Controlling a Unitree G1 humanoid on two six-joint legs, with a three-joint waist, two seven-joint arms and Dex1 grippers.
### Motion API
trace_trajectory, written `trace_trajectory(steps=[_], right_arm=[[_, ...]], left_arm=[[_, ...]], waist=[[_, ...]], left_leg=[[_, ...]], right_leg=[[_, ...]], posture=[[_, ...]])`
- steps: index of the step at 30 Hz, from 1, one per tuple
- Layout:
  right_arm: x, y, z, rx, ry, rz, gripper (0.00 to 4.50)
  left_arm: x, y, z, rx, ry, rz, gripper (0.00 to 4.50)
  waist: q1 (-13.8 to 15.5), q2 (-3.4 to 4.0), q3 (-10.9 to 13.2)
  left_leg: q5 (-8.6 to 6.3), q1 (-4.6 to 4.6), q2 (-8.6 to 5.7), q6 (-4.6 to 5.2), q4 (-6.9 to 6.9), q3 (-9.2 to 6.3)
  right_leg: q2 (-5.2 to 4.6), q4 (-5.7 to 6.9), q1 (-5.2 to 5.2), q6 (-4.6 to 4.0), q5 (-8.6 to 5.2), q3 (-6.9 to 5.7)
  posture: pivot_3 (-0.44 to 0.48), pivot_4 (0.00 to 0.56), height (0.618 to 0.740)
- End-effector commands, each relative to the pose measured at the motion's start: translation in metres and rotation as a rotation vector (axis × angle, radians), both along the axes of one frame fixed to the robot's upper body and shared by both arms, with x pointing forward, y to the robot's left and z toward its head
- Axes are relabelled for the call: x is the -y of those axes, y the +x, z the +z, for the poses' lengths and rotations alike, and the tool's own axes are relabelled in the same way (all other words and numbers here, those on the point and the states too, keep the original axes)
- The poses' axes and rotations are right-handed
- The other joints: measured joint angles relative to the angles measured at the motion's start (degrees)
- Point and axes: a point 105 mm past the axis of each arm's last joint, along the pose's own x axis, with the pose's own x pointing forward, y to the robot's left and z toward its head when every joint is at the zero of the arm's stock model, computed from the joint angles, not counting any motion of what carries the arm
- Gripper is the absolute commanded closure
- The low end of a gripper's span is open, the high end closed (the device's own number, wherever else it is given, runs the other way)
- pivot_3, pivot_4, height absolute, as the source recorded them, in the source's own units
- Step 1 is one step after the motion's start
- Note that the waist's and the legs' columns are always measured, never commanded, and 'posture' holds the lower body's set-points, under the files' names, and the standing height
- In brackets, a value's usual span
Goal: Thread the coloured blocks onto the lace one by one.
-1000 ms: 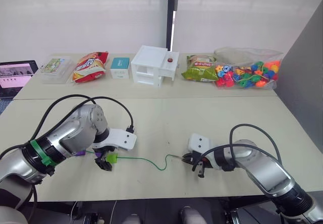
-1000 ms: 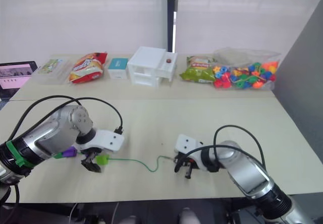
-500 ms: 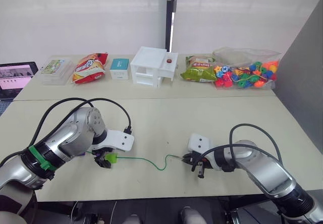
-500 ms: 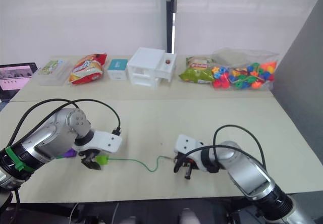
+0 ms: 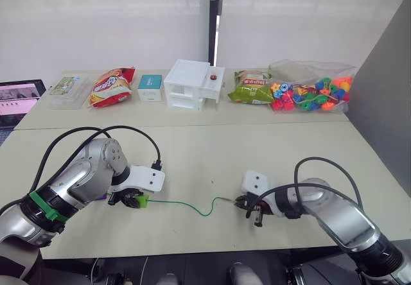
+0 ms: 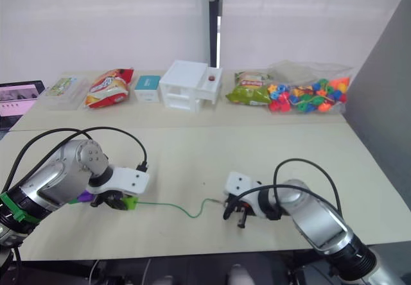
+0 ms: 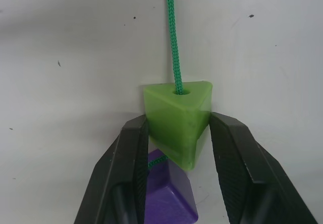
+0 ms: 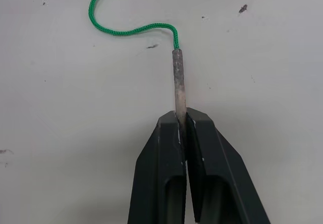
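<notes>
A light green block [image 7: 176,118] with a three-sided face sits threaded on the lace [image 5: 192,208], a thin green cord lying on the table [image 5: 257,156]. My left gripper [image 7: 177,122] is shut on that block, one black finger pressed against each side. Right behind it on the cord is a purple block [image 7: 169,199]. The lace runs rightwards in a wavy line to its stiff brownish tip [image 8: 178,77]. My right gripper [image 8: 182,115] is shut on the tip's end, low over the table near the front edge.
Along the far table stand a clear bag of mixed beads [image 5: 311,92], a green snack bag [image 5: 252,87], a white drawer box [image 5: 192,85], a small teal box [image 5: 151,86], a red snack bag [image 5: 113,86] and a laptop [image 5: 19,95]. Black cables loop over both arms.
My left gripper's fingers have come in from wide open onto the light green block. The right gripper has kept its hold on the lace tip in the same place.
</notes>
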Motion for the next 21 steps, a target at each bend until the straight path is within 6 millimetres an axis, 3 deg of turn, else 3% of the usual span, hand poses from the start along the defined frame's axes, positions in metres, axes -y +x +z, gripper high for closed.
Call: trace_trajectory(steps=[1,4,10,21], right_arm=[[0.026,0.005,0.006,0.027,-0.026,-0.060,4.50],[0.056,0.006,0.006,0.026,-0.070,-0.139,4.50],[0.089,-0.003,0.006,0.014,-0.113,-0.221,4.50],[0.104,0.007,0.011,0.068,-0.139,-0.294,4.50]], left_arm=[[-0.013,-0.012,-0.023,-0.108,0.043,0.041,3.19],[-0.021,-0.012,-0.025,-0.112,0.059,0.059,3.19],[-0.035,-0.008,-0.026,-0.098,0.084,0.103,3.19],[-0.067,-0.010,-0.021,-0.078,0.127,0.197,3.19]], waist=[[0.00,0.01,-0.01],[-0.06,0.13,-0.09],[-0.56,0.37,-0.22],[-0.91,0.41,-0.24]], left_leg=[[-0.01,0.00,0.00,0.01,0.00,0.00],[-0.04,0.01,-0.02,0.07,0.00,0.02],[-0.06,0.08,0.00,0.11,-0.03,0.08],[-0.07,0.63,0.07,0.12,-0.14,0.20]], right_leg=[[0.00,0.00,0.00,0.00,0.00,0.00],[-0.03,-0.01,0.05,0.00,0.00,0.00],[0.01,-0.02,0.20,0.01,-0.01,0.06],[0.07,-0.07,0.93,0.05,-0.32,0.15]], posture=[[0.000,0.150,0.740],[0.000,0.150,0.740],[0.000,0.150,0.740],[0.000,0.150,0.740]])
